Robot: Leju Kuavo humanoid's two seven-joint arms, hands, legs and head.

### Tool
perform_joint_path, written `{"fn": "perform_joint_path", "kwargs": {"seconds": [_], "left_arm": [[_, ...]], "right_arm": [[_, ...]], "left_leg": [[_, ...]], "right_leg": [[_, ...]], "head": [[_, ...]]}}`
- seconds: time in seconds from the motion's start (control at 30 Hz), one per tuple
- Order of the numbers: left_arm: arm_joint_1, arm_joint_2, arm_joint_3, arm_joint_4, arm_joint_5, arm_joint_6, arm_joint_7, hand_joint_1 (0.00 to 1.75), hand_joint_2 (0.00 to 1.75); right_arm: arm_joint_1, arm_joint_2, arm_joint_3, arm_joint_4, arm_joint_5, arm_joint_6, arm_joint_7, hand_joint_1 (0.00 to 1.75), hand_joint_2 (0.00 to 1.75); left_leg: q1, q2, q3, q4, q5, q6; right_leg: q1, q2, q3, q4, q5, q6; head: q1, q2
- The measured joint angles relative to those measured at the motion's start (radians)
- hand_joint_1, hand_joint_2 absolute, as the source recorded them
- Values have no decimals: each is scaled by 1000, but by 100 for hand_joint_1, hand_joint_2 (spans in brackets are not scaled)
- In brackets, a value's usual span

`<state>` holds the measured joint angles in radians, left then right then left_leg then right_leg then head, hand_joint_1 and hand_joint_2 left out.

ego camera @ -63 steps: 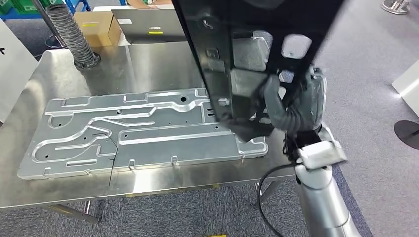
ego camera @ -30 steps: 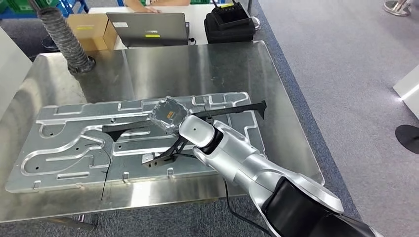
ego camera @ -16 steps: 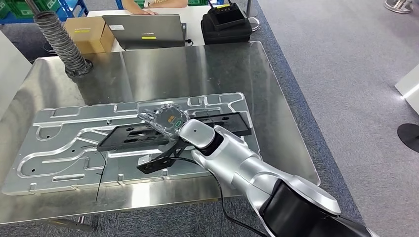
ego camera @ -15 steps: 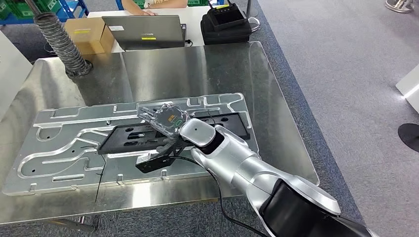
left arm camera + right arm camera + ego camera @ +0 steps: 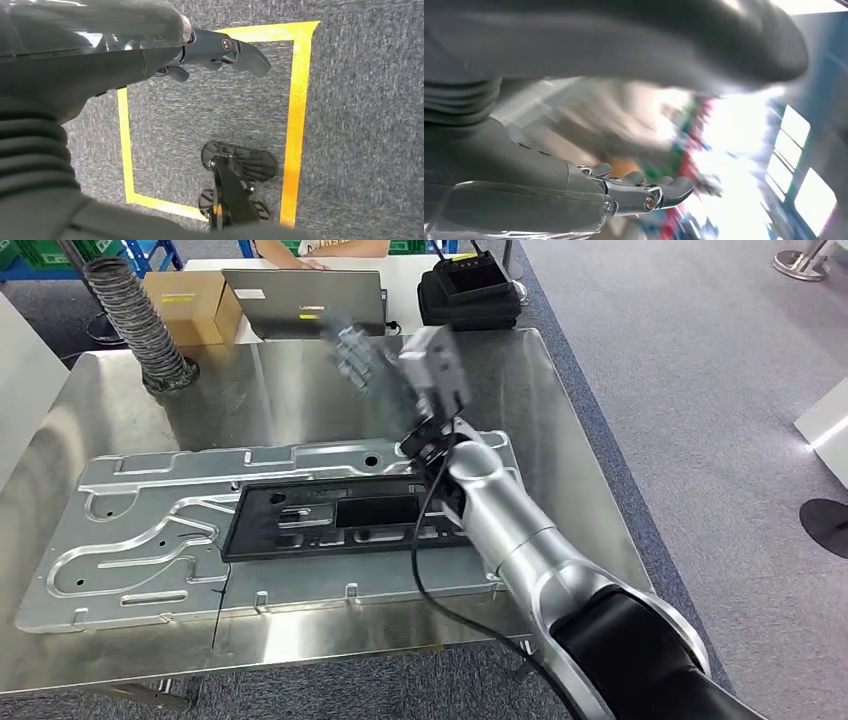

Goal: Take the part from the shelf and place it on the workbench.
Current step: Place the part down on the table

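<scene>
While half a second ago my right hand was down on the black part, it's now lifted well clear of it, up over the far half of the counter, motion-blurred in the head view, fingers spread with nothing in them. Right wrist view is heavily smeared, but the fingers show extended and bare. Part now lies flat on the big silver stamped panel, lengthwise along it, right end tucked under my forearm; before it sat a bit further left with the hand resting on top. Cable from the wrist hangs across the part's right end and the panel edge. Left hand hangs at my side over grey carpet with a yellow tape square; fingers loosely extended, holding nothing. Behind the counter: laptop, cardboard box, black case, ribbed hose at the far left corner.
</scene>
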<state>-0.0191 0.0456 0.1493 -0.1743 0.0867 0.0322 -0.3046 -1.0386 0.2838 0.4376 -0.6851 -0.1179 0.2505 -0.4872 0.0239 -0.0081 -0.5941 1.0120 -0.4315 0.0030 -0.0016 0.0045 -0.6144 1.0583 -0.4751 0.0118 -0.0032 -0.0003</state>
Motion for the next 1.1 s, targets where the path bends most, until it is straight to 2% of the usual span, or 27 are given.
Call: {"fn": "perform_joint_path", "kwargs": {"seconds": [0.03, 0.1, 0.13, 0.17, 0.2, 0.27, 0.3, 0.33, 0.4, 0.47, 0.5, 0.53, 0.6, 0.63, 0.67, 0.7, 0.77, 0.8, 0.83, 0.87, 0.93, 0.97, 1.0, 1.03, 1.1], "left_arm": [[2, -1, 1, 0, 6, -1, -5, 0, 0], [6, -2, 5, 0, 22, 0, -13, 0, 0], [10, -3, 9, 0, 30, 1, -15, 0, 0], [13, -4, 14, 0, 37, 3, -17, 0, 0], [16, -6, 20, 0, 43, 6, -17, 0, 0], [20, -12, 31, 0, 52, 11, -17, 0, 0], [21, -16, 37, 0, 56, 14, -17, 0, 0], [21, -18, 42, 0, 58, 16, -15, 0, 0], [22, -22, 53, 0, 59, 19, -12, 0, 0], [25, -24, 64, 0, 58, 19, -9, 0, 0], [26, -25, 69, 0, 57, 20, -9, 0, 0], [27, -26, 74, 0, 57, 19, -9, 0, 0], [27, -27, 82, 0, 57, 19, -9, 0, 0], [26, -27, 86, 0, 56, 19, -9, 0, 0], [26, -27, 91, 0, 55, 19, -9, 0, 0], [26, -27, 95, 0, 54, 19, -9, 0, 0], [25, -27, 102, 0, 51, 19, -10, 0, 0], [23, -27, 104, 0, 49, 19, -12, 0, 0], [21, -27, 106, 0, 47, 19, -14, 0, 0], [20, -28, 107, 0, 44, 19, -16, 0, 0], [20, -29, 108, 0, 38, 18, -20, 0, 0], [20, -30, 110, 0, 36, 18, -21, 0, 0], [20, -32, 111, 0, 34, 18, -22, 0, 0], [21, -34, 114, 0, 32, 18, -23, 0, 0], [22, -37, 119, 0, 27, 18, -24, 0, 0]], "right_arm": [[7, -22, -29, -45, -20, -76, -20, 0, 0], [44, -73, -79, -165, 24, -297, -63, 0, 0], [73, -99, -101, -233, 74, -409, -76, 0, 0], [107, -126, -123, -306, 140, -522, -87, 0, 0], [146, -152, -145, -378, 213, -622, -94, 0, 0], [235, -209, -195, -541, 354, -793, -107, 0, 0], [283, -235, -222, -619, 404, -850, -112, 0, 0], [335, -260, -251, -692, 442, -887, -116, 0, 0], [453, -300, -312, -810, 494, -921, -128, 0, 0], [583, -326, -380, -909, 529, -931, -153, 0, 0], [645, -333, -412, -948, 543, -931, -165, 0, 0], [707, -337, -440, -979, 559, -930, -173, 0, 0], [825, -341, -490, -1024, 594, -928, -175, 0, 0], [882, -343, -513, -1038, 605, -928, -174, 0, 0], [933, -344, -535, -1047, 612, -925, -173, 0, 0], [977, -344, -556, -1053, 618, -920, -170, 0, 0], [1048, -345, -599, -1057, 630, -908, -159, 0, 0], [1075, -345, -623, -1057, 640, -901, -150, 0, 0], [1099, -344, -648, -1054, 649, -894, -144, 0, 0], [1119, -343, -677, -1047, 665, -887, -141, 0, 0], [1150, -338, -742, -1015, 715, -878, -142, 0, 0], [1161, -334, -778, -992, 747, -876, -144, 0, 0], [1168, -329, -817, -962, 781, -875, -146, 0, 0], [1171, -326, -858, -925, 810, -874, -151, 0, 0], [1169, -320, -949, -822, 856, -875, -170, 0, 0]], "left_leg": [[0, 0, -1, -1, 1, 6], [-3, -1, -2, -1, 1, 12], [-5, -2, -2, 0, 1, 14], [-7, -3, -1, 0, 0, 15], [-9, -4, 0, 0, -1, 17], [-15, -6, 4, 0, -3, 18], [-17, -7, 6, 0, -4, 17], [-17, -7, 7, -1, -5, 14], [-15, -8, 9, -4, -3, 7], [-17, -8, 11, 1, -16, -1], [-18, -6, 5, 22, -39, -5], [-18, -4, -9, 65, -73, -9], [-15, 0, -52, 191, -152, -17], [-13, 1, -66, 242, -176, -21], [-12, 1, -63, 259, -181, -24], [-11, 2, -41, 237, -169, -25], [-10, 1, 49, 100, -123, -23], [-12, 0, 86, 36, -106, -18], [-15, -1, 109, -6, -97, -12], [-17, -1, 117, -23, -94, -5], [-21, -1, 112, -25, -79, 10], [-21, 1, 108, -29, -68, 17], [-19, 3, 101, -32, -57, 24], [-18, 5, 91, -35, -45, 29], [-17, 8, 65, -35, -26, 35]], "right_leg": [[-2, 0, -24, 53, -30, 5], [-3, 0, -91, 192, -90, 12], [-2, 0, -115, 238, -102, 13], [-2, 0, -122, 247, -93, 11], [-1, 0, -108, 212, -66, 7], [5, -3, -37, 63, 4, -9], [9, -6, -7, -2, 29, -16], [14, -8, 12, -41, 41, -21], [19, -12, 19, -56, 45, -24], [12, -17, 27, -72, 53, -29], [7, -19, 30, -81, 58, -33], [3, -21, 31, -88, 63, -37], [4, -22, 25, -88, 67, -39], [4, -23, 20, -85, 68, -38], [3, -24, 14, -82, 70, -37], [2, -23, 7, -77, 72, -35], [0, -20, -7, -64, 76, -29], [1, -18, -11, -58, 78, -25], [1, -17, -14, -54, 81, -20], [2, -16, -15, -53, 86, -14], [0, -15, -15, -58, 98, 1], [-3, -13, -18, -57, 94, 8], [-5, -12, -25, -43, 73, 15], [-8, -10, -39, -7, 34, 21], [-12, -8, -75, 115, -70, 32]], "head": [[0, 0], [0, 0], [0, 0], [0, 0], [0, 0], [0, 0], [0, 0], [0, 0], [0, 0], [0, 0], [0, 0], [0, 0], [0, 0], [0, 0], [0, 0], [0, 0], [0, 0], [0, 0], [0, 0], [0, 0], [0, 0], [0, 0], [0, 0], [0, 0], [0, 0]]}}
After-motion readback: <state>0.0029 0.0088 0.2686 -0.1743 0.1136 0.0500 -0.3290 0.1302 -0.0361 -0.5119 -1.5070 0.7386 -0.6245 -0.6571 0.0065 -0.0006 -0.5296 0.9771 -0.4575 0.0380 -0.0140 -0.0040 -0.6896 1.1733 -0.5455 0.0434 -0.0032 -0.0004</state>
